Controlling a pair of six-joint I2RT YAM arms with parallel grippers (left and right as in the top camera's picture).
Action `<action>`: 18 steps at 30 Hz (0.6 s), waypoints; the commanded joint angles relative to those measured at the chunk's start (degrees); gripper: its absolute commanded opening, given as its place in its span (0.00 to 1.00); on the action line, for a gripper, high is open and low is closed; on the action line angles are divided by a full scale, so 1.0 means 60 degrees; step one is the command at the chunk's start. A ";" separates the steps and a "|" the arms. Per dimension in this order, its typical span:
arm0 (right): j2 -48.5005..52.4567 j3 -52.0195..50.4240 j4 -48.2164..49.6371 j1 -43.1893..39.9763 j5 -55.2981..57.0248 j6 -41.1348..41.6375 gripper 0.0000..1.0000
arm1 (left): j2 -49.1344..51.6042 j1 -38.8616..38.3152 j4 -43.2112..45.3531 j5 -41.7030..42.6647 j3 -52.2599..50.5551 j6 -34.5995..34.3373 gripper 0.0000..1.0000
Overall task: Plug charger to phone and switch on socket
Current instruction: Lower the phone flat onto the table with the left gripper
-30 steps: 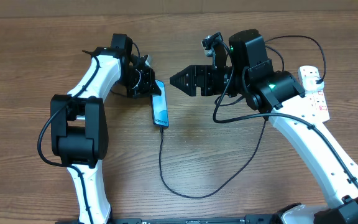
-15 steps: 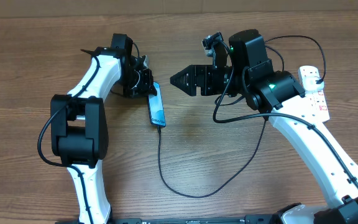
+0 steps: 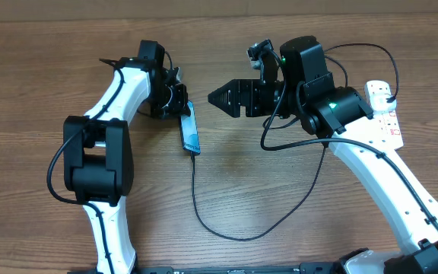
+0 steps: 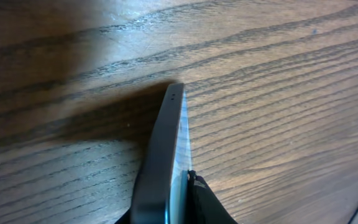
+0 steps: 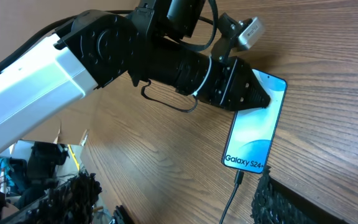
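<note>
Phone (image 3: pixel 192 133): left of centre on the table (image 3: pixel 36 61), tipped up on its long edge.
Left gripper (image 3: pixel 182 106): clamped narrow on the phone's top end.
Change: a second ago the screen faced more upward; from above only a thin blue strip now shows, shifted slightly left.
Charger (image 3: pixel 226 237): plug tip sits in the phone's lower end, cable looping toward the table front.
Right gripper (image 3: pixel 216 97): jaws wide, empty, near the phone's right side.
Socket (image 3: pixel 391 122): far right.
Meaning: plugging looks finished; the switch likely remains.
</note>
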 commanded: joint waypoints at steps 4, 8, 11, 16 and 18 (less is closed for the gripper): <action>-0.0113 0.0095 0.0058 -0.0011 0.0098 -0.0036 0.83 | -0.0062 -0.0084 0.0004 -0.1151 -0.0015 0.0153 0.16; -0.0113 0.0095 0.0058 -0.0011 0.0098 -0.0036 0.83 | -0.0062 -0.0091 0.0022 -0.1286 -0.0015 0.0153 0.17; -0.0113 0.0095 0.0058 -0.0011 0.0098 -0.0033 0.83 | -0.0062 -0.0091 0.0102 -0.1286 -0.0015 0.0153 0.19; -0.0113 0.0095 0.0058 -0.0011 0.0098 -0.0036 0.83 | -0.0062 -0.0091 0.0182 -0.1286 -0.0015 0.0153 0.20; -0.0113 0.0095 0.0058 -0.0011 0.0098 -0.0036 0.83 | -0.0062 -0.0095 0.0178 -0.1293 -0.0015 0.0157 0.21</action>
